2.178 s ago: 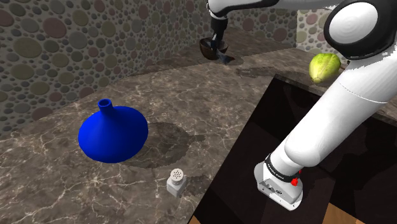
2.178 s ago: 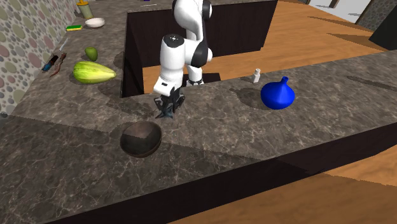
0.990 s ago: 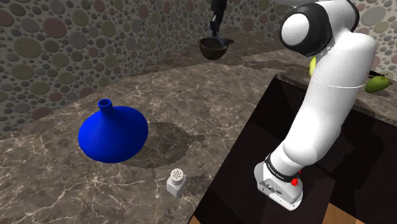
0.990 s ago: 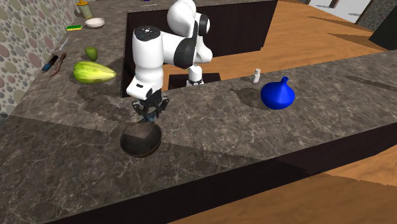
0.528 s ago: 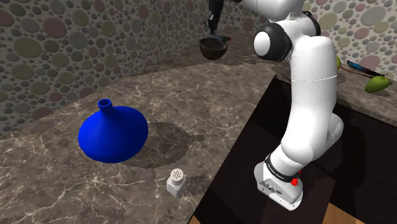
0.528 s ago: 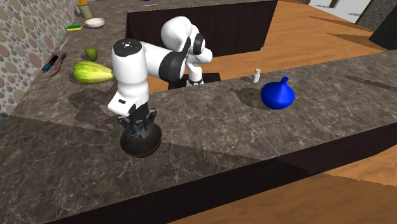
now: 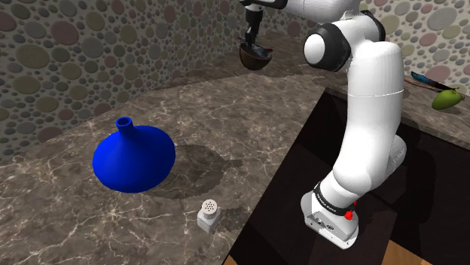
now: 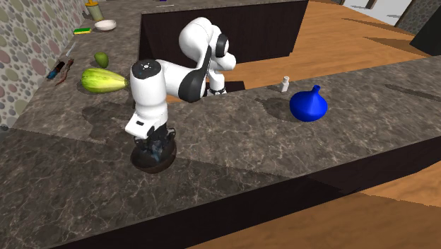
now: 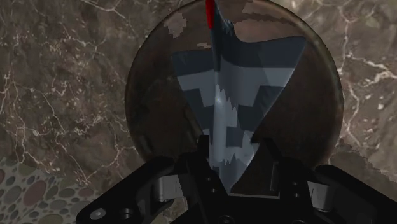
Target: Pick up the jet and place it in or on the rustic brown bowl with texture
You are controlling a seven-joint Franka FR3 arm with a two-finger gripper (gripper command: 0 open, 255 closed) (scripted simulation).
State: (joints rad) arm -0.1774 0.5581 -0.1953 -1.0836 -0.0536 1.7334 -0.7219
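Clasping jet (image 9: 235,95), end effector (image 9: 236,151) directly above brown bowl (image 9: 151,108).

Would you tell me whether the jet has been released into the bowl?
Not released: the jaws are shut on the jet, holding it over the bowl.

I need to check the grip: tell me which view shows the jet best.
The wrist view: the grey-blue jet is clasped in the gripper, over the bowl. In the exterior views it is a small dark shape.
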